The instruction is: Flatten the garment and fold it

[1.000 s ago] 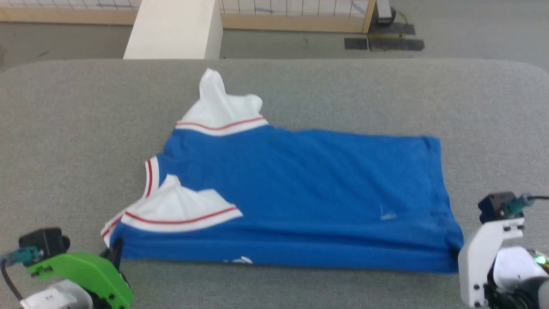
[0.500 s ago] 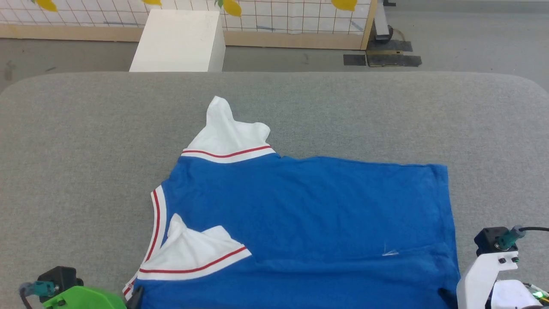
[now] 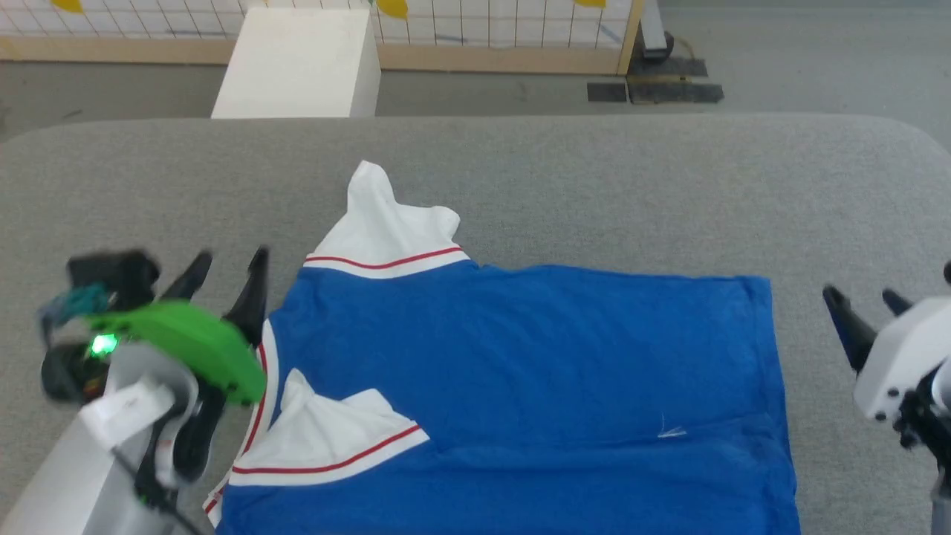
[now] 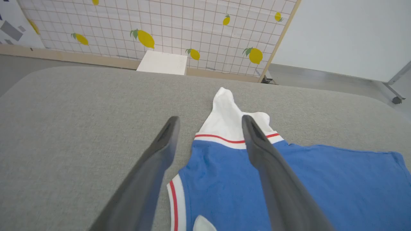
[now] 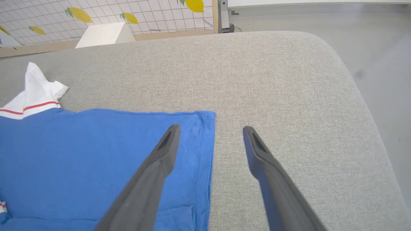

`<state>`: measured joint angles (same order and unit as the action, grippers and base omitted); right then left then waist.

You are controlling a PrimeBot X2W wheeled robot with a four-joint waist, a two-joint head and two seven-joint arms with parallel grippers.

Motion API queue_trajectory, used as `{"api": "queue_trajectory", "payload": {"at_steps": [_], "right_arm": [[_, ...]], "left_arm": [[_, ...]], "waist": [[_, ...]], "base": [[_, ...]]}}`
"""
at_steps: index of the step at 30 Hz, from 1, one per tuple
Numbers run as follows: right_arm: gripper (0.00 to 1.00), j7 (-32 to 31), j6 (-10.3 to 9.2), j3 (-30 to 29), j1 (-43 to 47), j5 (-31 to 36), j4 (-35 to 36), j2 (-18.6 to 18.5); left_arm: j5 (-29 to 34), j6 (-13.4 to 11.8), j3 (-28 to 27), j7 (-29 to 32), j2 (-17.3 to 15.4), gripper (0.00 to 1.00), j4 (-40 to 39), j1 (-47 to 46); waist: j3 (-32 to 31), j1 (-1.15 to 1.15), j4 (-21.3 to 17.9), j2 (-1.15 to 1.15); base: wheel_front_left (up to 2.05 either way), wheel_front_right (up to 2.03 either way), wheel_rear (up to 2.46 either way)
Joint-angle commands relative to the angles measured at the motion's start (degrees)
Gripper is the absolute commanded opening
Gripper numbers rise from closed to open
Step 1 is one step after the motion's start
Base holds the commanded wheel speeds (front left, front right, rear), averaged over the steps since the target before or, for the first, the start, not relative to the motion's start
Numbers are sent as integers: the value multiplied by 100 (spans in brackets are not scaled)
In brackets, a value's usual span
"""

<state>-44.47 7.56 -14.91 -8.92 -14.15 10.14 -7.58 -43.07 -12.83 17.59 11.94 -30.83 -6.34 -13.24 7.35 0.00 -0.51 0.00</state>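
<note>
2 grippers, we see, stand with fingers apart, holding nothing: left gripper [image 3: 230, 256] at the collar edge of the shirt [image 3: 520, 357], right gripper [image 3: 858, 293] at its hem edge.

The head view looks forward and down from above the near edge of the grey counter [image 3: 520, 171]. It takes in nearly the counter's full width, with the garment [image 3: 520, 357] in the middle and the white box [image 3: 297, 63] on the floor beyond. The left wrist view sits low and close behind the left hand [image 4: 209, 118], facing across the counter toward the lemon-patterned screen [image 4: 160, 25]. The right wrist view looks the same way along the right hand [image 5: 211, 127], over the counter's rounded corner. All three views share the garment, the box and the screen.
</note>
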Motion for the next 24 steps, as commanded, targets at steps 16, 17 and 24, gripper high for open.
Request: {"api": "queue_trajectory", "payload": {"at_steps": [16, 17, 24], "right_arm": [[100, 200, -8, 194, -1277, 200, -84, 181], [100, 198, -8, 196, -1285, 203, -56, 190], [100, 253, -8, 158, -1251, 227, 67, 257]], "left_arm": [[552, 1039, 857, 796, 757, 100, 3142, -4006], [566, 1071, 930, 997, 770, 100, 3289, -4157], [555, 831, 1377, 3097, 725, 100, 4338, -4820]], "waist": [[1718, 0, -361, 0], [1785, 0, -384, 0], [2129, 0, -608, 0]], "base": [[0, 0, 0], [0, 0, 0], [0, 0, 0]]}}
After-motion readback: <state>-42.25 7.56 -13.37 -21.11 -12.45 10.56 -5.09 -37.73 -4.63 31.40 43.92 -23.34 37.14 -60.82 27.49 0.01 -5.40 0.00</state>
